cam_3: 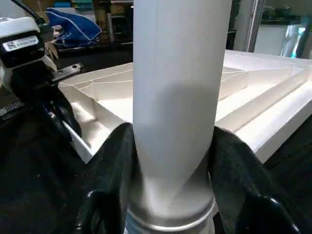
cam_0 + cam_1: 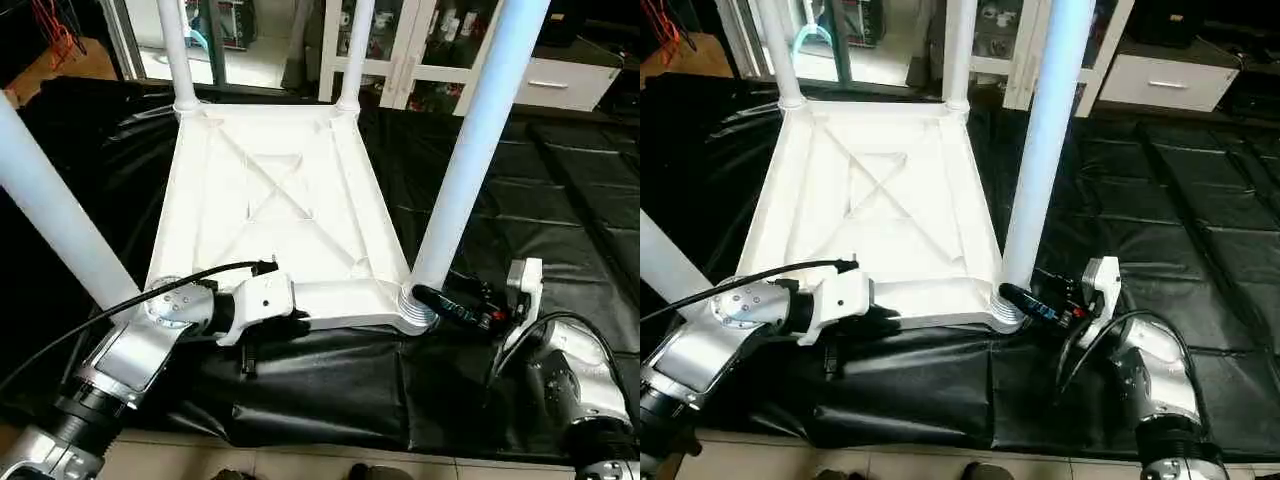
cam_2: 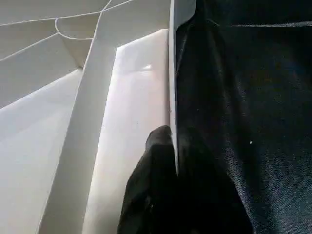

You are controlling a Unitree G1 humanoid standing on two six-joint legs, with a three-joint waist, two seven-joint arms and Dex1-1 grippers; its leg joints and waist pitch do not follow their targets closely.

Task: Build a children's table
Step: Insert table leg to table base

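The children's table lies upside down on a black sheet, its white ribbed top point(image 2: 270, 190) facing up. Four white legs stand in the corner sockets: two far ones point(image 2: 175, 50) point(image 2: 355, 50), a near left one point(image 2: 50, 215) and a near right one point(image 2: 470, 150). My left gripper point(image 2: 255, 335) is shut on the top's near rim point(image 3: 170, 73), one black finger point(image 3: 151, 185) inside the thin wall and one outside. My right gripper point(image 2: 428, 297) is shut on the near right leg just above its socket collar point(image 1: 170, 214), a finger point(image 1: 109, 170) on each side.
The black sheet point(image 2: 560, 210) spreads to the right and along the near edge, where it drops to a tiled floor point(image 2: 300, 465). A white glass-door cabinet point(image 2: 400, 50) and a white drawer unit point(image 2: 560, 85) stand behind. A black cable point(image 2: 120, 305) loops over my left forearm.
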